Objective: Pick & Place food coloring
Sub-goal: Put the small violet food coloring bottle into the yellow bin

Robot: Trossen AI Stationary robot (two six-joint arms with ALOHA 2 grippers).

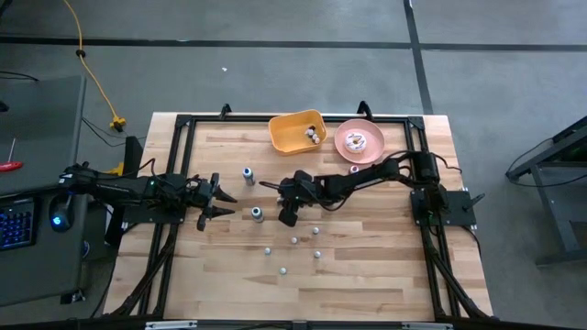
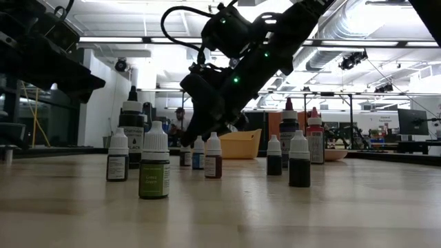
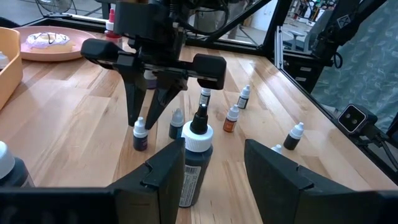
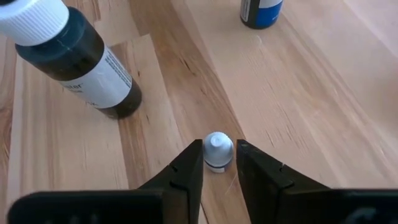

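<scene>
Low view, near to far: pale wood plank table (image 2: 227, 213). A green-label dropper bottle (image 2: 154, 170) stands closest, a dark small one (image 2: 118, 164) just beside it, a dark one (image 2: 299, 160) off to the other side. Behind them a loose row of more small bottles with white caps, plus taller dark bottles (image 2: 131, 127).

Right gripper (image 4: 219, 163) is down at the table middle, fingers on either side of a small white-capped bottle (image 4: 217, 151), touching or nearly so; the bottle is upright on the wood. A big dark bottle (image 4: 74, 57) and a blue-label bottle (image 4: 260, 11) stand near it.

Left gripper (image 3: 214, 174) hovers low at the table's left, jaws spread, holding nothing; a tall dark bottle (image 3: 194, 158) stands between or just ahead of the fingers.

Far edge: yellow bin (image 1: 297, 132) with a few bottles inside, pink plate (image 1: 359, 141) with a doughnut beside it.

Beyond: grey concrete floor, yellow cable (image 1: 90, 64), keyboard (image 1: 16, 225) on a side desk. Room behind is an open workshop with ceiling strip lights and ducting.
</scene>
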